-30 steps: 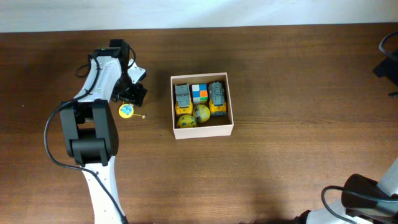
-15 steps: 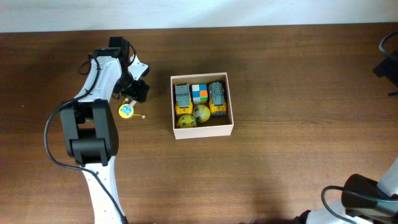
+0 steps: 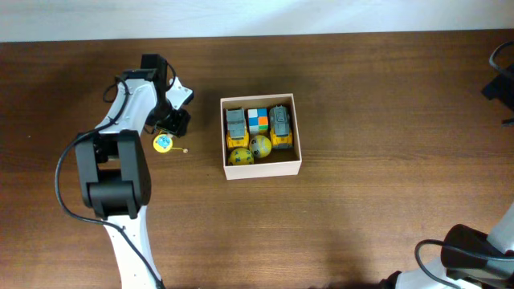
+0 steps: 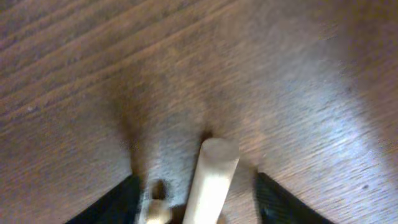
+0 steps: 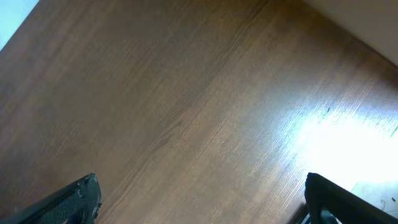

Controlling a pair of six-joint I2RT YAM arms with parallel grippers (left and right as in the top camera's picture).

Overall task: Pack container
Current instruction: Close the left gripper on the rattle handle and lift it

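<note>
The container (image 3: 263, 168), a square cream-walled box, stands at the table's middle. It holds two grey-and-yellow toy trucks (image 3: 235, 127), a coloured cube (image 3: 257, 121) and two yellow balls (image 3: 250, 150). A small yellow-and-blue round toy (image 3: 163, 143) lies on the table left of it. My left gripper (image 3: 174, 120) hovers just above and to the right of that toy. In the left wrist view its fingers (image 4: 196, 208) are spread, with a pale stick (image 4: 211, 180) standing between them and not pinched. My right gripper (image 5: 199, 199) is open and empty over bare wood.
A tiny pale piece (image 3: 185, 149) lies right of the round toy. The left arm's black body (image 3: 116, 172) stands at the left. Part of the right arm (image 3: 470, 253) shows at the bottom right, and dark gear (image 3: 502, 80) at the right edge.
My left gripper has barely moved, staying by the round toy. The toy and the container have not moved.
</note>
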